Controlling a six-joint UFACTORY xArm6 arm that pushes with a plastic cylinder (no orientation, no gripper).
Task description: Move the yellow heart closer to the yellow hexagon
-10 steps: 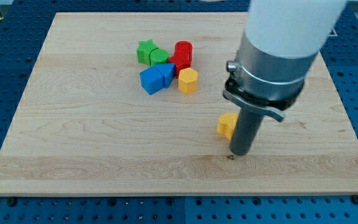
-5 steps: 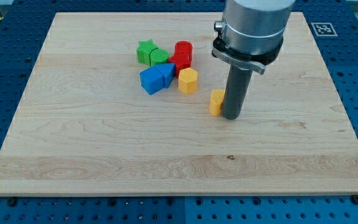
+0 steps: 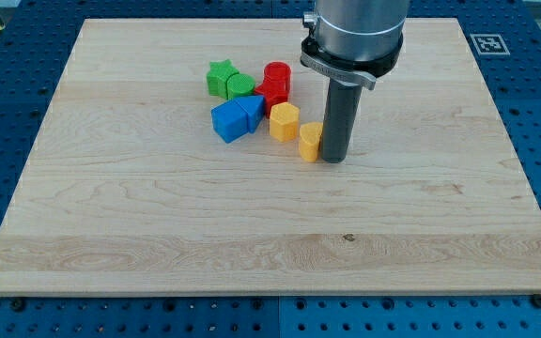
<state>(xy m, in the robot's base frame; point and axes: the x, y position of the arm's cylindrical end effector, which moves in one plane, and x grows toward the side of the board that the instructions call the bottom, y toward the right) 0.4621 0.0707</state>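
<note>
The yellow heart (image 3: 309, 141) lies on the wooden board, just to the lower right of the yellow hexagon (image 3: 284, 121), with a narrow gap between them. My tip (image 3: 332, 159) stands against the heart's right side and touches it. The rod partly hides the heart's right edge.
A cluster sits left of the hexagon: a blue cube (image 3: 226, 122), a blue triangular block (image 3: 250, 111), a green star (image 3: 220, 77), a green block (image 3: 241, 85), a red cylinder (image 3: 277, 76) and a red block (image 3: 270, 94). The board's (image 3: 139, 216) far edge is near the view's top.
My tip has moved up and to the left, pushing the yellow heart from the board's middle right up to just beside the yellow hexagon.
</note>
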